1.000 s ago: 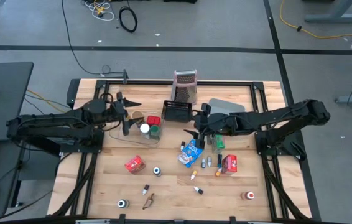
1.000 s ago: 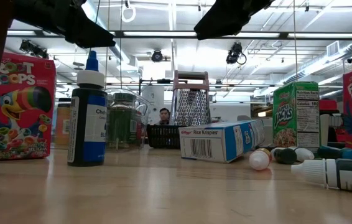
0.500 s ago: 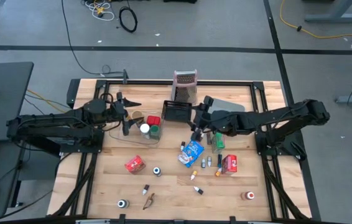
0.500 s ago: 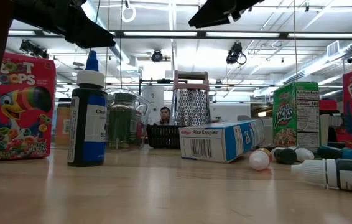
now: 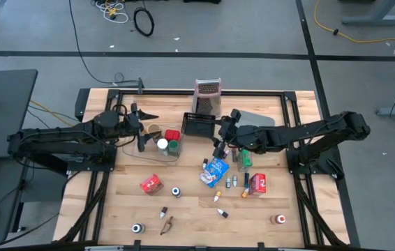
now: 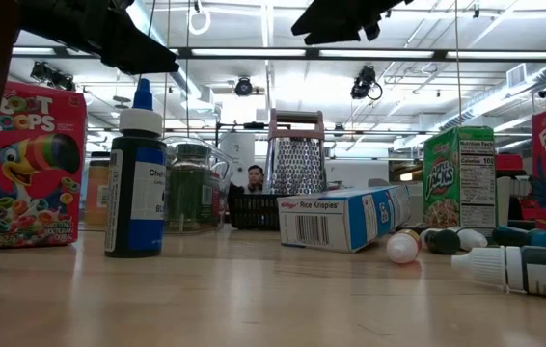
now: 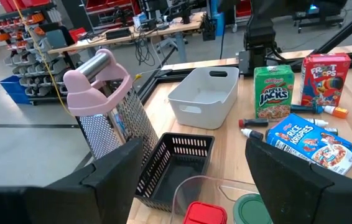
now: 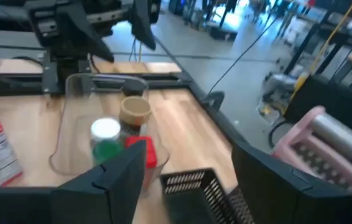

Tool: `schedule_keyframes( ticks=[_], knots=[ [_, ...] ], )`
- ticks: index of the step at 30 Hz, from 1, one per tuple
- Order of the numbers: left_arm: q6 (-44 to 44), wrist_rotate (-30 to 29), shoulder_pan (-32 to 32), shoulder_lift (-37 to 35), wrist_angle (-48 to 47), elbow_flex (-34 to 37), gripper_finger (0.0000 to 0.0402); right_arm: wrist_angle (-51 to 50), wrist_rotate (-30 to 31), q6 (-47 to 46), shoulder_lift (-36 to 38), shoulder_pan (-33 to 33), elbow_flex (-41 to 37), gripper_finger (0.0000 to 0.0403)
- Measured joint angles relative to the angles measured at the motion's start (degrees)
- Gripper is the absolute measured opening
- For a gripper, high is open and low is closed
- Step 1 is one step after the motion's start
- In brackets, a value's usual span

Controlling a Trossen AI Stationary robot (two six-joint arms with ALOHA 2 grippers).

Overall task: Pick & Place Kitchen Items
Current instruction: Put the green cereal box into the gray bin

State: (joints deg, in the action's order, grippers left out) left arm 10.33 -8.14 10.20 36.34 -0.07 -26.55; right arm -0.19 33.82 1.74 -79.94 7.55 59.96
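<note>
Near edge of the wooden table [image 5: 183,216]: scattered small jars and bottles. Mid-table: blue Rice Krispies packet [image 5: 215,171] and green Apple Jacks packet [image 5: 244,160], lying just below the right gripper [image 5: 224,137], whose fingers are spread and empty. Left gripper [image 5: 144,120], likewise spread, hovers over the clear plastic tub [image 5: 157,146] holding lidded jars. Farther: black mesh basket [image 5: 198,124], silvery box grater [image 5: 208,96]. A good pick likely calls for centring over one packet before descending
</note>
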Motion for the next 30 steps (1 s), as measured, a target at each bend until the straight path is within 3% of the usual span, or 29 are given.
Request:
schedule_keyframes(
  ticks=[8, 11, 14, 18, 23, 30],
  knots=[
    [0.0, 0.0, 0.0, 0.0, 0.0, 0.0, 0.0293, -8.2, -0.3, -9.3, 2.0, 1.1, 0.3, 0.0298],
    [0.0, 0.0, 0.0, 0.0, 0.2, 0.0, 0.0293, -20.2, 0.1, -12.9, 3.6, 1.4, 3.3, 0.0305],
    [0.0, 0.0, 0.0, 0.0, 0.5, 0.0, 0.0292, -34.8, 1.3, -23.9, 5.0, 1.1, 7.1, 0.0304],
    [0.0, 0.0, 0.0, 0.0, 1.0, 0.0, 0.0291, -48.5, -7.1, -40.3, 5.2, -0.1, 10.5, 0.03],
    [0.0, 0.0, 0.0, 0.0, 1.0, 0.0, 0.0291, -56.8, -18.0, -51.0, 5.1, -1.8, 9.6, 0.0298],
    [0.0, 0.0, 0.0, 0.0, 1.0, 0.0, 0.0291, -67.0, -19.3, -58.9, 5.1, -1.9, 8.9, 0.0297]
  ],
)
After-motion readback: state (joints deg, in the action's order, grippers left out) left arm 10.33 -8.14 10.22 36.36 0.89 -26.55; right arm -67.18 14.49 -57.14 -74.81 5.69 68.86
